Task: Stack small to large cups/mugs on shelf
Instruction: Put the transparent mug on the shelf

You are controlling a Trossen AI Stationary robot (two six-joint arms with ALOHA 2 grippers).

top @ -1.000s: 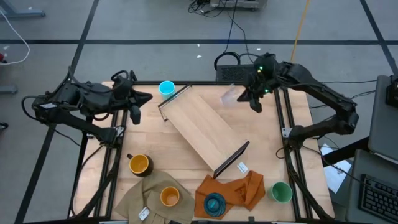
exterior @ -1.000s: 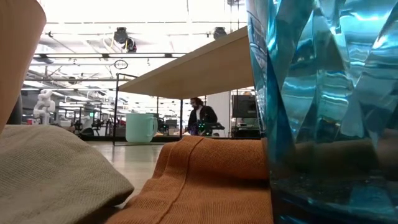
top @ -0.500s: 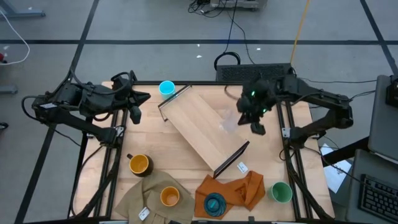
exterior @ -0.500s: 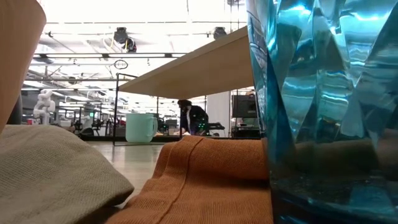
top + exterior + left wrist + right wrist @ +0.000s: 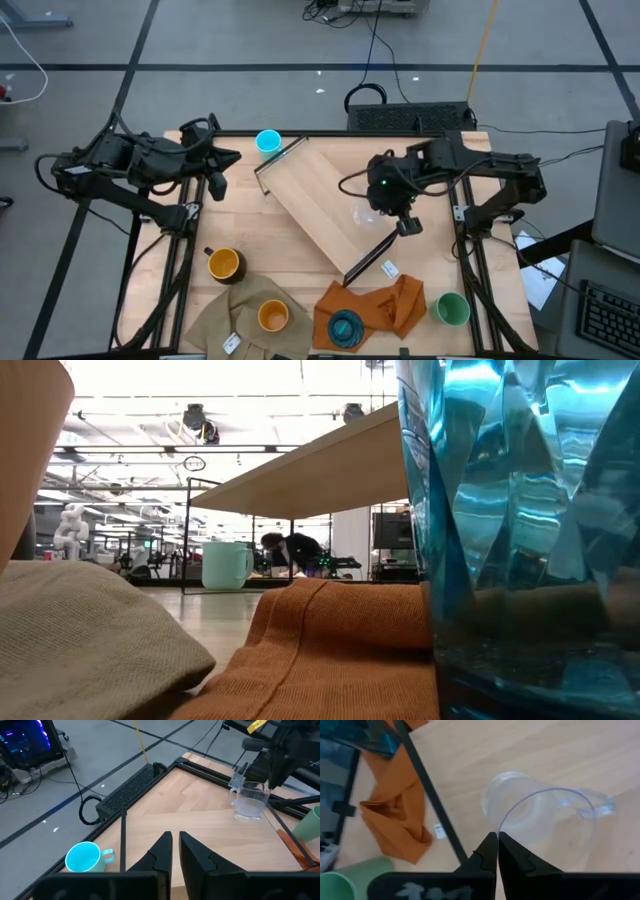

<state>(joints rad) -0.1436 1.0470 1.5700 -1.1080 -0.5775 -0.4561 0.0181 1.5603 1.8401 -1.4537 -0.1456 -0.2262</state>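
My right gripper (image 5: 376, 208) (image 5: 497, 836) is over the right part of the shelf (image 5: 325, 208), a light-wood plank lying slantwise on the table, and it is shut on the clear tumbler (image 5: 365, 214) (image 5: 249, 803). My left gripper (image 5: 215, 182) (image 5: 175, 840) waits shut near the far left corner. The light-blue mug (image 5: 267, 142) (image 5: 227, 565) stands beside the shelf's far end. On the near side are the dark mug (image 5: 224, 264), the orange cup (image 5: 272, 316) on a tan cloth, the teal cup (image 5: 346, 328) on an orange cloth, and the green cup (image 5: 452, 308). My right gripper pinches the clear tumbler's wall at the rim (image 5: 506, 817), one finger inside and one outside, coming from above. The tumbler hangs tilted below the fingers, low over the plank (image 5: 210, 820). Whether its base touches the plank, I cannot tell.
Black wire brackets (image 5: 372, 254) (image 5: 280, 156) stand at both short ends of the shelf. A tan cloth (image 5: 232, 318) and an orange cloth (image 5: 390, 305) lie along the near edge. The table's black frame rails (image 5: 462, 230) run down both sides. Bare wood lies between shelf and left arm.
My right gripper has carried the clear tumbler from the far side, right of the middle, straight toward the table's near side, over the shelf's right part, and has come down closer to the plank. It has stayed shut on the tumbler.
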